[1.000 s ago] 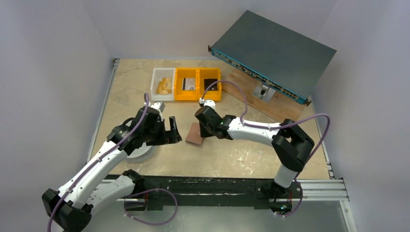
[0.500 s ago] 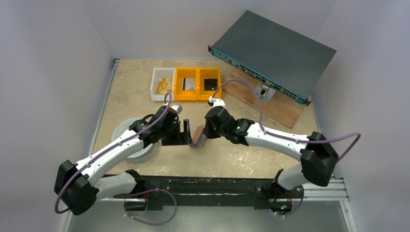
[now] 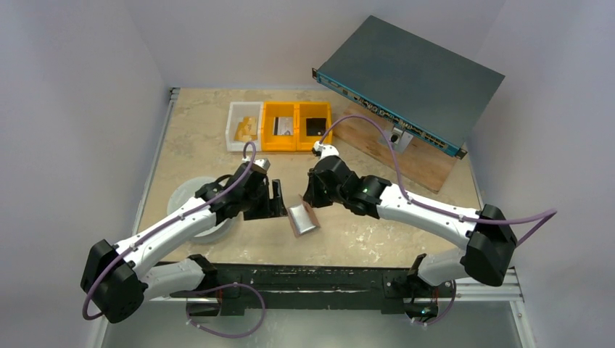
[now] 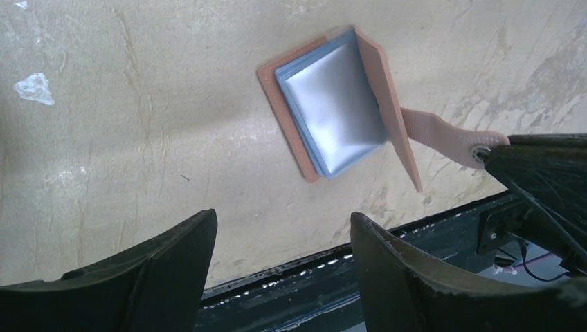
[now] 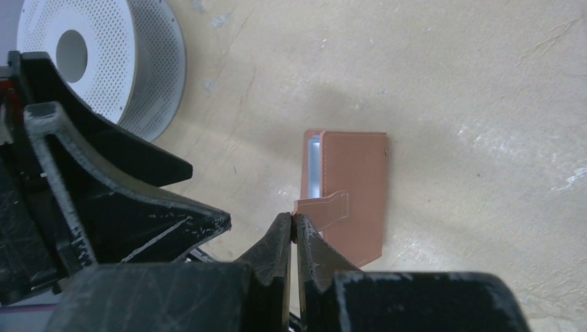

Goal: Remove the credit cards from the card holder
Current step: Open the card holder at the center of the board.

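My right gripper (image 5: 292, 223), pinching the snap tab (image 4: 443, 131), has flipped the pinkish-tan leather card holder (image 5: 353, 187) open, cards (image 4: 336, 114) reachable by my open left gripper (image 4: 282, 220)

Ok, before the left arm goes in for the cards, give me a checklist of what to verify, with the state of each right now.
1. Right gripper shut on the snap tab: ok.
2. Card holder flap held up, pale blue inner face showing: ok.
3. Holder's lower half lying on the table: ok.
4. Left gripper open, nothing between its fingers, short of the holder: ok.
5. Credit cards free to pinch: cannot tell; layered pale blue edges show, but cards and pocket look alike.
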Available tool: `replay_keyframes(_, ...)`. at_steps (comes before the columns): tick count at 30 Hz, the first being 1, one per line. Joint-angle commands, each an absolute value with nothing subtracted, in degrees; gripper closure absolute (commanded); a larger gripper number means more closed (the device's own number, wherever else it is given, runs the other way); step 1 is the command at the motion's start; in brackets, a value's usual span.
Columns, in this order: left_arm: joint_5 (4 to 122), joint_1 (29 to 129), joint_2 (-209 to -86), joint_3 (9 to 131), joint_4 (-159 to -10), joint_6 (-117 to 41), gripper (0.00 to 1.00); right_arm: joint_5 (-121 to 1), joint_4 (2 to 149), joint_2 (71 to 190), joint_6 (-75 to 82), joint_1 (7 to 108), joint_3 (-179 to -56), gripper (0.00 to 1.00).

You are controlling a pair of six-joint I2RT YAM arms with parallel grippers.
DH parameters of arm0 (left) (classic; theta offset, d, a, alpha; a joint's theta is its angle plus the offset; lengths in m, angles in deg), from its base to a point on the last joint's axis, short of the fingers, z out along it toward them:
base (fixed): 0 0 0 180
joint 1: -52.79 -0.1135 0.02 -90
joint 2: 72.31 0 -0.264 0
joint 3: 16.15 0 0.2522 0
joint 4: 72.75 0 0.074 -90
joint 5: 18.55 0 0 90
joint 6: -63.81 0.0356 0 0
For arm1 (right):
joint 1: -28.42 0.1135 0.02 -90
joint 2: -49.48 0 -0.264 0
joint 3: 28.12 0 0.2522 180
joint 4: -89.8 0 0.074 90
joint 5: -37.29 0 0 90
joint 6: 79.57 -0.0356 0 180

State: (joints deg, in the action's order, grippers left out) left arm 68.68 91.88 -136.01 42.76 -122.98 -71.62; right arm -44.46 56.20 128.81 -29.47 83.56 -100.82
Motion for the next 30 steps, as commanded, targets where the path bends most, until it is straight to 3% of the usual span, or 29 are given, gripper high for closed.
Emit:
replay_keyframes(1, 70.1, 92.1, -134.4, 41.5, -121.3, -72.7, 0.31, -46.3, 54.7, 125.7, -31.0, 85.1, -104.2, 1.0)
replay_keyframes(7, 70.4, 92.1, -134.0, 40.2, -121.0, -73.3, 0.36, -42.8, 49.9, 122.8, -33.6, 87.0, -103.4, 1.0)
replay_keyframes(21, 67.6, 93.1, -135.6, 39.2, -119.1, -73.3, 0.53, -34.7, 43.8, 115.9, -41.2, 84.0, -83.3, 1.0)
replay_keyframes(30, 67.3, 96.6, -141.5, 41.2, -116.8, -74.3, 0.6, -35.9, 54.5, 121.5, -37.4, 76.0, -77.7, 1.0)
